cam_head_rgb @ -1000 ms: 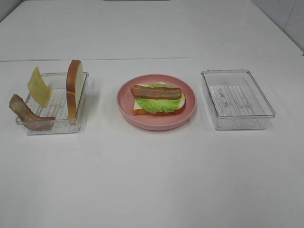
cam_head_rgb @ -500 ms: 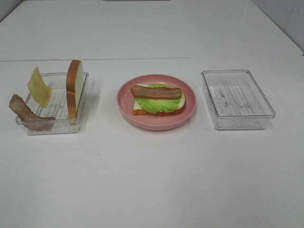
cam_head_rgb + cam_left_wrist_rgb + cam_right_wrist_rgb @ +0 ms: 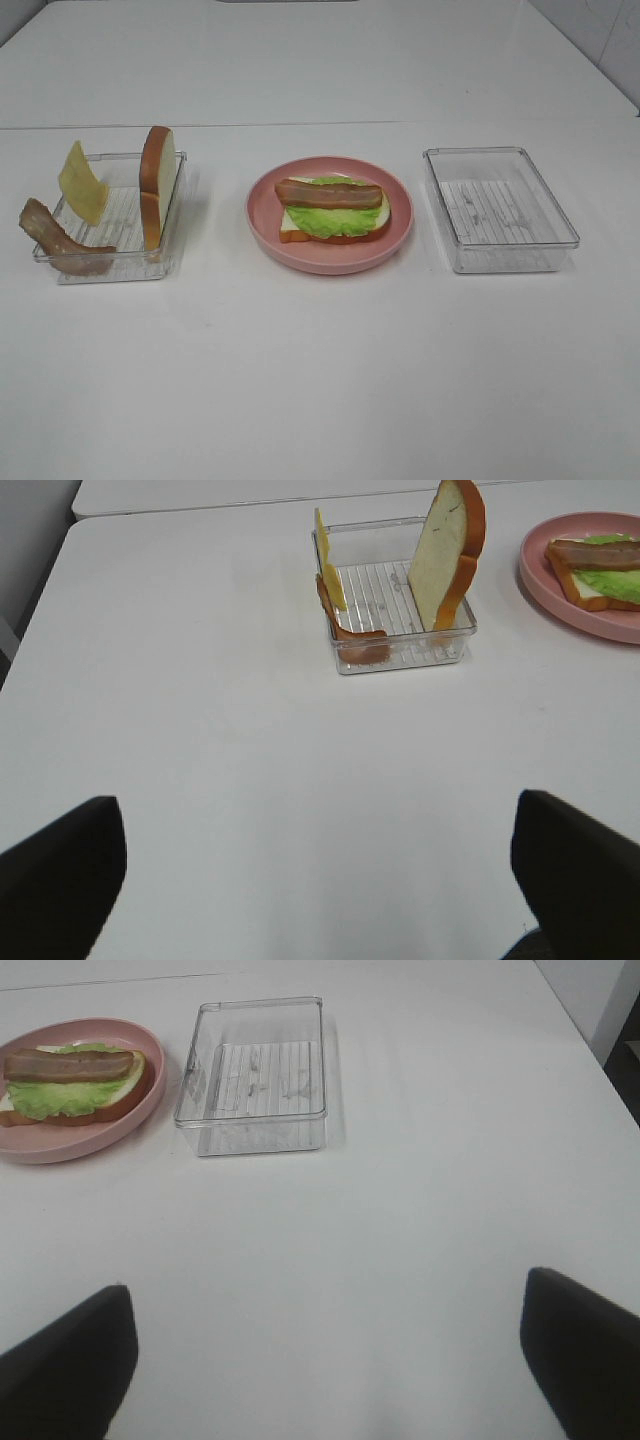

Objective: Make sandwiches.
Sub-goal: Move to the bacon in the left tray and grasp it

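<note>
Seeing no change over the last second: nothing on the bench (image 3: 320, 380) has shifted, and neither arm has come into the high view. Left fingers (image 3: 70, 865) are spread wide with nothing between them, over bare bench with the left tray (image 3: 400, 662) ahead. Right fingers (image 3: 75, 1355) are the same: wide apart, empty, right tray (image 3: 250, 1145) ahead.

Sandwich (image 3: 333, 210) sits on the plate (image 3: 262, 225), mid-bench: bottom bread (image 3: 292, 232), lettuce (image 3: 335, 220) on it, bacon (image 3: 330, 192) laid across the top. No cheese on it and no top slice yet.

Left tray, at the plate's 9 o'clock, holds the rest. Top slice (image 3: 157, 190) stands on edge at the tray's 3 o'clock wall, cheese (image 3: 82, 183) leans at its 10 o'clock, and spare bacon (image 3: 60, 240) hangs over the rim at its 8 o'clock. Right tray, at the plate's 3 o'clock, has nothing in it.

My read: the stack is about half built and the arms are idle between picks. Next is likely cheese, then top slice, both for the left arm. Cheese is thin and leaning, so it probably needs an edge pinch, and slip is the risk.
</note>
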Tool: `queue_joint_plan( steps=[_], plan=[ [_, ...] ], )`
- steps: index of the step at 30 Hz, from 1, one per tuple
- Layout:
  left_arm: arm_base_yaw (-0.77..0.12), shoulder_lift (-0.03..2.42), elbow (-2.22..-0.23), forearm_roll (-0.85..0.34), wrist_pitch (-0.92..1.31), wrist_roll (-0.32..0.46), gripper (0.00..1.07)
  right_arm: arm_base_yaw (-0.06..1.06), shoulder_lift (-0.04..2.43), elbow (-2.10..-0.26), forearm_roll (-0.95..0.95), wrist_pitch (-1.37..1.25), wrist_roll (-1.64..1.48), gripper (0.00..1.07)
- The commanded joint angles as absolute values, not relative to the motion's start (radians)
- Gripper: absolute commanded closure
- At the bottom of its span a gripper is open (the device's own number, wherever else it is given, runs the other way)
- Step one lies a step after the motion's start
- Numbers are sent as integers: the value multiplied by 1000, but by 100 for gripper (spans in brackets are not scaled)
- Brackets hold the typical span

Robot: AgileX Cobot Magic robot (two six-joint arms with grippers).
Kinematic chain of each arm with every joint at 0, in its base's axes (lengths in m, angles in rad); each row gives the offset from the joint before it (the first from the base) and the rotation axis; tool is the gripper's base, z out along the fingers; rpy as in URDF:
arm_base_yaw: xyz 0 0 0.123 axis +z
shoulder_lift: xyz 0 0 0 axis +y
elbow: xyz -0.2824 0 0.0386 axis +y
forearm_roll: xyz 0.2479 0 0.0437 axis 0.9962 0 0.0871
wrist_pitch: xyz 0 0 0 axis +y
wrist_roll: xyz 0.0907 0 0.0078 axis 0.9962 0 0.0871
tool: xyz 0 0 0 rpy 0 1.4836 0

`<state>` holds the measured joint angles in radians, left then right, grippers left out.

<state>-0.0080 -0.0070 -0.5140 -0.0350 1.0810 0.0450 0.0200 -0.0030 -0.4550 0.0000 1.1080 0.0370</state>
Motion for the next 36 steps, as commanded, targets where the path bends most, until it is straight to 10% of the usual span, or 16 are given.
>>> queue_joint_plan(
  steps=[1,22,36],
  plan=[
    [-13,-18,-514,-35,1075,41,6,19,-36,-452,0,1100,31,9],
    [-13,50,-525,0,1085,41,6,19,-36,-452,0,1100,32,9],
    [-13,753,-887,7,1306,-24,6,19,-36,-452,0,1100,32,9]
  ],
)
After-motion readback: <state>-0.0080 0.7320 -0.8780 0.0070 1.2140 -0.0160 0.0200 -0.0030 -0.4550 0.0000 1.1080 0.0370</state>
